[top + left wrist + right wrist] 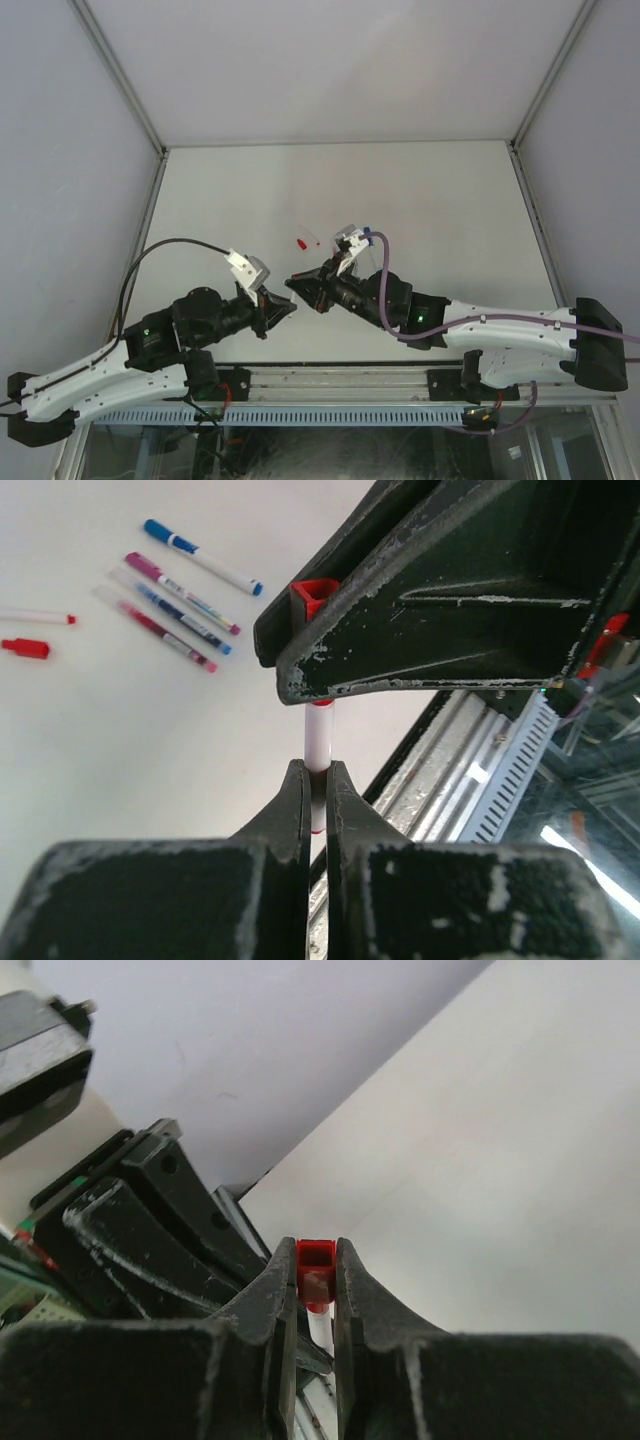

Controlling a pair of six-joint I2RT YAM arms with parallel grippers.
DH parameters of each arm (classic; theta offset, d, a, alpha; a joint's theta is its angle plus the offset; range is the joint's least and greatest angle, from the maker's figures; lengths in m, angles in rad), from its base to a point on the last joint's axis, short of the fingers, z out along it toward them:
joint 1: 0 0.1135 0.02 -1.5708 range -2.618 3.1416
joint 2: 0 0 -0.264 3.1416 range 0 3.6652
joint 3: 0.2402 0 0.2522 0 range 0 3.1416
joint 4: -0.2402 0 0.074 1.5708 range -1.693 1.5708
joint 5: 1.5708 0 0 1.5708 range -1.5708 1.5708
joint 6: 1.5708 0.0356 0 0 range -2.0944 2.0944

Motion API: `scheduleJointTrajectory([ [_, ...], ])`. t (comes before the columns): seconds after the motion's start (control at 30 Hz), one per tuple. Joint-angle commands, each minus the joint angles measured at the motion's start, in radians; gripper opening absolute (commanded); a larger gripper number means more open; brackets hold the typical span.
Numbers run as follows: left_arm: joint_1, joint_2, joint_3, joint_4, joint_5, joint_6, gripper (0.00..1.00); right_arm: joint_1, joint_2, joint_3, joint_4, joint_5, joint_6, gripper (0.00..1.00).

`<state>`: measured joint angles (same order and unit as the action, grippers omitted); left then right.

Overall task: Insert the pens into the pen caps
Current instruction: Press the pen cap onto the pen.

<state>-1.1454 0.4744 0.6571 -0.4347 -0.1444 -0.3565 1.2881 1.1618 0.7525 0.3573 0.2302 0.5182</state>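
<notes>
So the left gripper (318, 770) is clamping tight on the white barrel of a pen (318, 735), holding it pointing up at the right gripper (315, 1250). That one is pinching a red cap (315, 1260) between its closed jaws. The cap is sitting right at the top end of that pen, lined up with it, and it's looking like the tip is going in or just about to. I can't tell from either wrist view how deep it's seated. I'm reading this as one pairing mid-push, not finished.

Everything else is lying on the table (120, 780), well away from the held pen. There's a bunch of four pens (180, 592) with blue and magenta ends lying side by side, plus a white pen with a red tip (35, 616) and a loose red cap (25, 648) just beside it. Those four look to be already wearing caps. I'm guessing most of the job is already done.
</notes>
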Motion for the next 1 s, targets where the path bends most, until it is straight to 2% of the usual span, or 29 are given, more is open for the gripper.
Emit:
scheduleJointTrajectory([
  [0.0, 0.021, -0.017, 0.167, 0.394, -0.3, 0.09, 0.0, 0.128, 0.096, -0.002, -0.404, -0.038, 0.198, 0.0],
  [0.13, 0.021, 0.0, 0.182, 0.399, -0.314, 0.104, 0.0, 0.168, 0.166, 0.041, -0.422, 0.001, 0.229, 0.0],
  [0.33, 0.021, 0.0, 0.191, 0.408, -0.298, 0.101, 0.0, 0.223, 0.219, 0.067, -0.419, 0.096, 0.152, 0.0],
  [0.43, 0.02, -0.003, 0.19, 0.412, -0.294, 0.1, 0.0, 0.227, 0.238, 0.054, -0.336, 0.024, 0.138, 0.0],
  [0.57, 0.021, -0.004, 0.19, 0.415, -0.284, 0.098, 0.0, 0.186, 0.218, -0.058, -0.124, -0.128, 0.185, 0.0],
  [0.63, 0.021, -0.002, 0.193, 0.415, -0.274, 0.097, 0.0, 0.186, 0.211, -0.079, -0.092, -0.135, 0.184, 0.0],
  [0.7, 0.02, -0.002, 0.195, 0.415, -0.266, 0.098, 0.0, 0.202, 0.218, -0.056, -0.134, -0.098, 0.156, 0.0],
  [0.83, 0.022, -0.001, 0.198, 0.418, -0.254, 0.096, 0.0, 0.27, 0.274, 0.059, -0.325, 0.06, 0.065, 0.0],
  [0.97, 0.021, 0.001, 0.199, 0.419, -0.253, 0.097, 0.0, 0.29, 0.305, 0.093, -0.385, 0.099, 0.064, 0.0],
])
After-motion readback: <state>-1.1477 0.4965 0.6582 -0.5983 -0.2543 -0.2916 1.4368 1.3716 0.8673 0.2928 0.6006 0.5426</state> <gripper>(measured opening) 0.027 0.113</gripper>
